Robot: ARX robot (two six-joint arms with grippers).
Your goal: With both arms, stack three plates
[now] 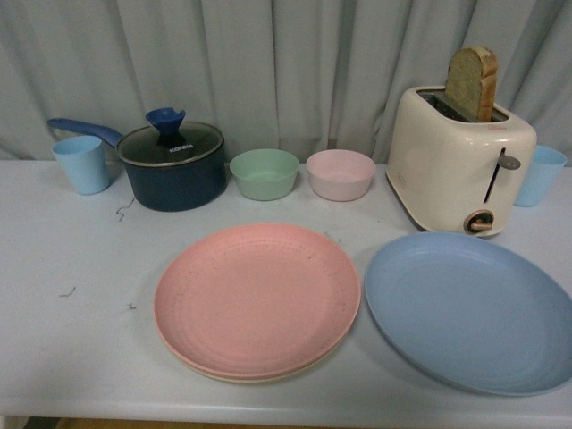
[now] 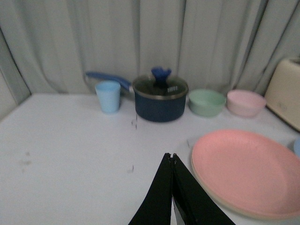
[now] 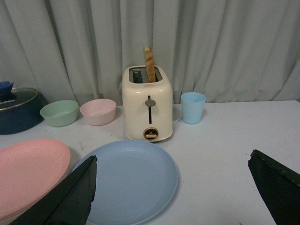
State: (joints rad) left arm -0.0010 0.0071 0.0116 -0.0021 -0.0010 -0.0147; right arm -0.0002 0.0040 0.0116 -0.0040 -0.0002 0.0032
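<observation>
The pink plate (image 1: pixel 257 298) lies at the table's front middle on top of the beige plate (image 1: pixel 234 374), of which only a thin rim shows. Beside them on the right lies the blue plate (image 1: pixel 472 308), apart from the pair. Neither arm shows in the front view. In the left wrist view my left gripper (image 2: pixel 171 156) is shut with nothing in it, just left of the pink plate (image 2: pixel 243 169). In the right wrist view my right gripper (image 3: pixel 172 159) stands wide open above the table, with the blue plate (image 3: pixel 131 180) near one of its fingers (image 3: pixel 77 190).
A cream toaster (image 1: pixel 458 161) with bread stands behind the blue plate. A dark pot (image 1: pixel 173 164) with a glass lid, a green bowl (image 1: pixel 264 172) and a pink bowl (image 1: pixel 340 173) line the back. Blue cups (image 1: pixel 82 163) stand at both far ends. A grey curtain closes the back.
</observation>
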